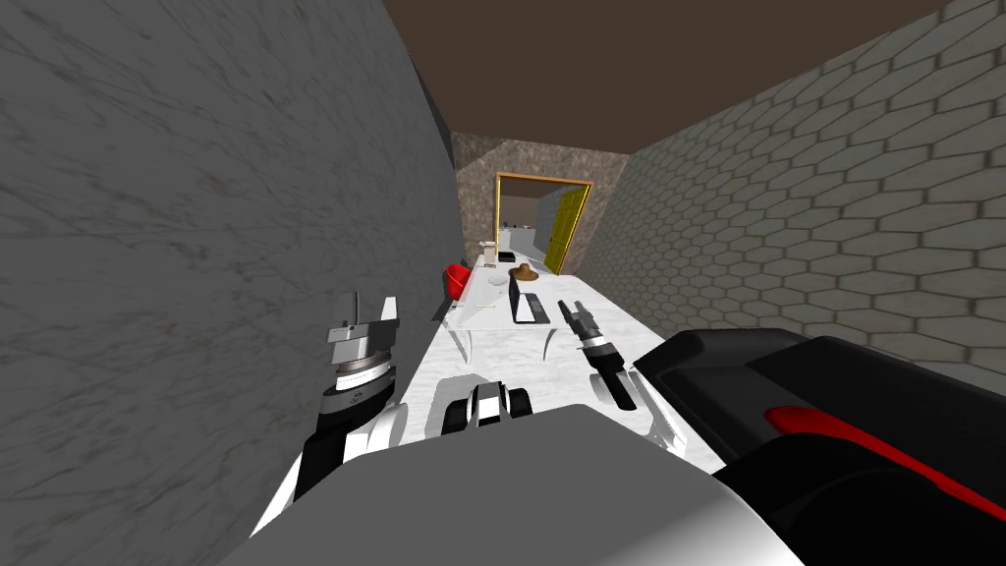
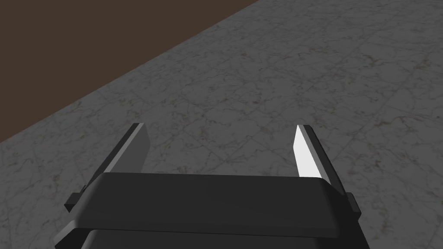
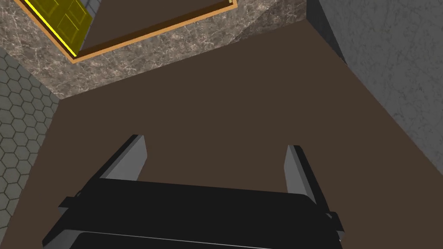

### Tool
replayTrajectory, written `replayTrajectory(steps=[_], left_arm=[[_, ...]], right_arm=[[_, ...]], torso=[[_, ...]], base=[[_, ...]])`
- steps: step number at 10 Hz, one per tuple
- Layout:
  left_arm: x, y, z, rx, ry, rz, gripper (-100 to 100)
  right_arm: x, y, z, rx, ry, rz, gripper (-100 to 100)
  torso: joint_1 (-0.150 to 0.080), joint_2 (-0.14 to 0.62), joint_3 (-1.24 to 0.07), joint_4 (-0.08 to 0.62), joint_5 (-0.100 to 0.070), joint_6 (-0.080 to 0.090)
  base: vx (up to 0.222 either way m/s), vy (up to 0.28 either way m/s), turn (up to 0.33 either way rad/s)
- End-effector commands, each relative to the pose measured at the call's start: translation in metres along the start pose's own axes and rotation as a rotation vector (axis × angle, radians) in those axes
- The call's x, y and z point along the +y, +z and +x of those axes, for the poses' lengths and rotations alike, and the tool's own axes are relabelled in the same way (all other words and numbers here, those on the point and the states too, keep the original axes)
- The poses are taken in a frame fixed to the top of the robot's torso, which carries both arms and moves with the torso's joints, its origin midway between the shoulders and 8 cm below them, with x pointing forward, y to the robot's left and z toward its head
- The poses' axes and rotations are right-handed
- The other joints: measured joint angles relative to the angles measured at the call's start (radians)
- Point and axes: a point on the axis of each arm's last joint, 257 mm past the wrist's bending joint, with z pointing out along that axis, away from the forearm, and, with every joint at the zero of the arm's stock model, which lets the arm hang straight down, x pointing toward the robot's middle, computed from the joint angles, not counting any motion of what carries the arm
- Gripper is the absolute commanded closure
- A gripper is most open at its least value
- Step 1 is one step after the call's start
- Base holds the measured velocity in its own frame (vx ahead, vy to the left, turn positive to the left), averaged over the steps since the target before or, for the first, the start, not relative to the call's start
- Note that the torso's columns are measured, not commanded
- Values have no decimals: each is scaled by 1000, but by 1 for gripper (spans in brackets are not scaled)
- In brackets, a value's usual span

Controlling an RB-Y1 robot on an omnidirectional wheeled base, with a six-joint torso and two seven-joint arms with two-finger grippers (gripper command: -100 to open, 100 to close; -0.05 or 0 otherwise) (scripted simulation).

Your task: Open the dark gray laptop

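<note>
The light was flat and rather dim. A dimmer patch lay in the doorway [image 1: 535, 221] beyond the far end of the white table [image 1: 619, 322], whose top stood out pale against the dull grey marbled wall [image 1: 196, 246] beside it. Shading on the table was faint. The wide lens splayed the walls on either side of the table out to the corners, yet edges were crisp throughout. On the table the laptop [image 1: 526, 307] read as a small dark shape, perhaps lit from above. On the left gripper [image 2: 220, 126], one finger [image 2: 308, 158] gleamed near white while the other was grey, so the light struck from one side.
</note>
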Motion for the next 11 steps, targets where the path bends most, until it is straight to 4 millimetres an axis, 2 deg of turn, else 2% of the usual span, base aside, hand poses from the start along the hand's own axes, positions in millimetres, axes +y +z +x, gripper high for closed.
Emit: replayTrajectory(steps=[1,2,6,7,9,11], left_arm=[[0,0,0,0,0,0,0],[0,0,0,0,0,0,0],[0,0,0,0,0,0,0],[0,0,0,0,0,0,0],[0,0,0,0,0,0,0],[0,0,0,0,0,0,0]], right_arm=[[-34,-7,11,52,-175,71,-100],[-34,-7,12,56,-194,70,-100],[-86,-23,26,148,-454,180,-100],[-86,-23,27,153,-472,178,-100],[-111,-33,32,204,-593,228,-100],[-133,-44,37,254,-696,274,-100]], torso=[[1,1,0,0,0,0],[4,0,0,0,1,0],[4,-2,-1,-1,1,0],[4,-1,-1,0,1,0],[-1,2,1,1,0,0],[5,-2,-1,-1,1,0]], base=[[104,193,-8],[108,150,-10],[124,186,-8],[85,161,-7],[86,142,-3],[136,195,-11]])
